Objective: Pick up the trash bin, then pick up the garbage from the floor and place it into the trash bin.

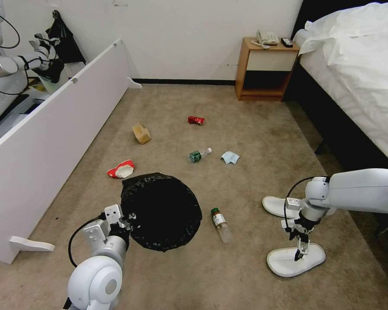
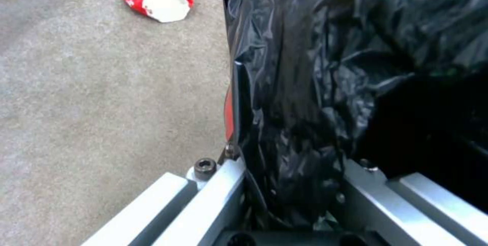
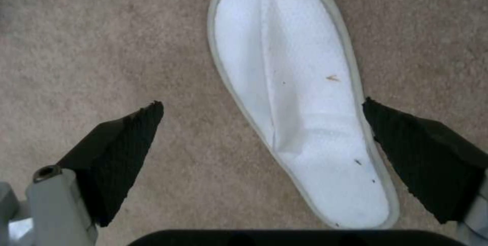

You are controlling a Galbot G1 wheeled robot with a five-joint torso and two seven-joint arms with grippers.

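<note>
A tan carpet (image 1: 254,142) covers the floor. A white panel (image 1: 51,142) runs along the left of the frame. At the upper right, a wooden nightstand (image 1: 265,71) carrying a telephone (image 1: 266,38) stands beside a white-sheeted bed (image 1: 362,69)

Colour rundown: the trash bin (image 1: 161,211) clamped in the left gripper (image 2: 289,185) is glossy crinkled black liner, with a sliver of red body showing right by the silver fingers. Off beyond that gripper lies a red-and-white paper cup (image 2: 160,4). The right gripper (image 3: 262,150) has black ribbed pads (image 3: 122,154) on grey metal, spread wide, and under them is a plain white slipper (image 3: 300,97) with a pale grey edge, on speckled beige carpet (image 3: 101,47).
</note>
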